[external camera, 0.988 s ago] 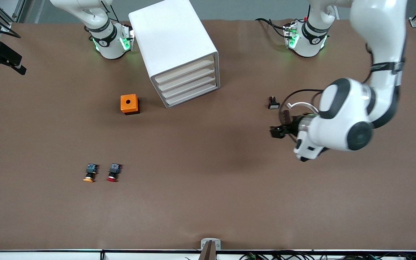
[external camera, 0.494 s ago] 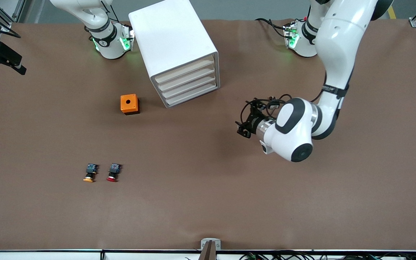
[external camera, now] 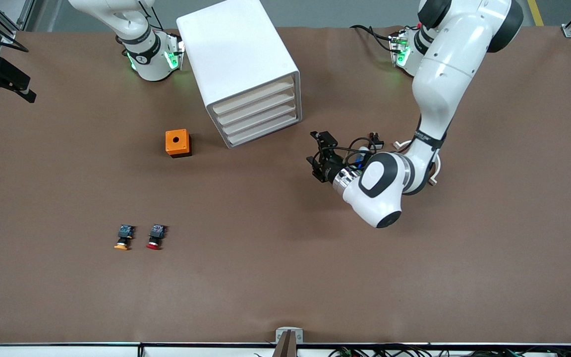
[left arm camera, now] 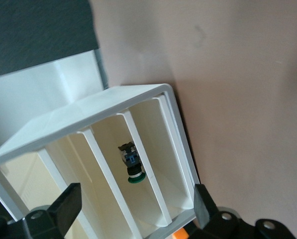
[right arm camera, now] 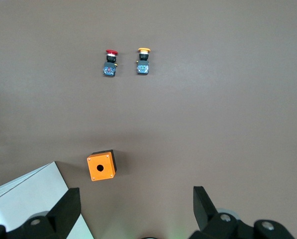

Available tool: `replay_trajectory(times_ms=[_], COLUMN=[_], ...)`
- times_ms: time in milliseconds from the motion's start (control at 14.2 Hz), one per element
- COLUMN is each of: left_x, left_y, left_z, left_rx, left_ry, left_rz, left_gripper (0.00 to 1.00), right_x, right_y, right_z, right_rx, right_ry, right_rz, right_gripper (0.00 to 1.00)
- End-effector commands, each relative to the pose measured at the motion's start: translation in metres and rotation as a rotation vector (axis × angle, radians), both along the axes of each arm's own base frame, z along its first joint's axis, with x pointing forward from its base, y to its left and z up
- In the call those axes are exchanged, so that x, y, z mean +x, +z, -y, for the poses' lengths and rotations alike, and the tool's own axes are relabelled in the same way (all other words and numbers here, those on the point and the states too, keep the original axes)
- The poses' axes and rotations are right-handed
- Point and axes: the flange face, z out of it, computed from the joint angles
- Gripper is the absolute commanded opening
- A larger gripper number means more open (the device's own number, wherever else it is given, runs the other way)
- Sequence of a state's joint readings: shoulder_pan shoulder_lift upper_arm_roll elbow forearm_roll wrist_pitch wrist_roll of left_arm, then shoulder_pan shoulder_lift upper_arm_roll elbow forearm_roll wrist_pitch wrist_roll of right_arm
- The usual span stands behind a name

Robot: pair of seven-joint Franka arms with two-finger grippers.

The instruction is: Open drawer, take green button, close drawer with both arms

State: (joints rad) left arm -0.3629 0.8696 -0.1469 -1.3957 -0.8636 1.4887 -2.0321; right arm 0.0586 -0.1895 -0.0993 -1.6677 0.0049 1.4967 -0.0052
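The white cabinet [external camera: 238, 54] stands near the robots' bases, and its four drawers look pushed in, with open fronts. The lowest drawer [external camera: 264, 131] is next to the table top. My left gripper [external camera: 317, 153] is open, low over the table, a short way in front of the drawer fronts and facing them. In the left wrist view the cabinet front [left arm camera: 138, 94] fills the space between my open left gripper's [left arm camera: 136, 209] fingers. The green-capped button [left arm camera: 132, 167] shows inside between two white dividers; I cannot tell which drawer. My right gripper [right arm camera: 136, 214] is open, empty and high over the table, at the left edge of the front view.
An orange box [external camera: 178, 143] with a round hole sits beside the cabinet toward the right arm's end. A yellow-capped button [external camera: 124, 237] and a red-capped button [external camera: 155, 236] lie nearer the front camera. A small black part [external camera: 375, 140] lies by the left arm's wrist.
The left arm has swung from its own end of the table toward the cabinet, and its gripper now faces the drawer fronts. The right arm's base has not moved.
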Motion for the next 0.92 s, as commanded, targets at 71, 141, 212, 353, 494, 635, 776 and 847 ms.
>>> replay_trajectory(times_ms=[71, 141, 212, 353, 494, 635, 776, 847], left_x=[-0.012, -0.021, -0.029, -0.041, -0.05, -0.064, -0.074, -0.08], left_y=[-0.02, -0.028, -0.034, -0.048, -0.058, -0.066, -0.069, -0.069], left_z=[0.014, 0.022, 0.028, 0.036, 0.043, 0.055, 0.065, 0.07], left_rx=[0.046, 0.068, 0.089, 0.114, 0.126, 0.134, 0.139, 0.14], left_ry=[0.032, 0.028, 0.027, 0.018, 0.008, -0.017, -0.039, -0.05], left_rz=[-0.137, -0.177, -0.216, -0.27, -0.299, -0.31, -0.313, -0.314], left_gripper=[0.98, 0.95, 0.89, 0.72, 0.63, 0.6, 0.6, 0.6], right_x=[-0.007, -0.007, -0.007, -0.007, -0.007, -0.007, -0.005, -0.002], right_y=[0.003, 0.003, 0.004, 0.003, 0.004, 0.009, 0.016, 0.018], right_z=[0.0, 0.0, -0.001, -0.001, -0.001, -0.001, 0.003, 0.007], right_rx=[0.014, 0.013, 0.005, 0.005, 0.003, 0.002, -0.002, -0.002], right_ry=[0.0, 0.0, 0.002, 0.002, 0.002, 0.004, -0.006, -0.022], right_rz=[0.011, 0.011, 0.013, 0.011, 0.012, 0.017, 0.032, 0.038], right_gripper=[1.0, 1.0, 1.0, 1.0, 1.0, 1.0, 1.0, 1.0])
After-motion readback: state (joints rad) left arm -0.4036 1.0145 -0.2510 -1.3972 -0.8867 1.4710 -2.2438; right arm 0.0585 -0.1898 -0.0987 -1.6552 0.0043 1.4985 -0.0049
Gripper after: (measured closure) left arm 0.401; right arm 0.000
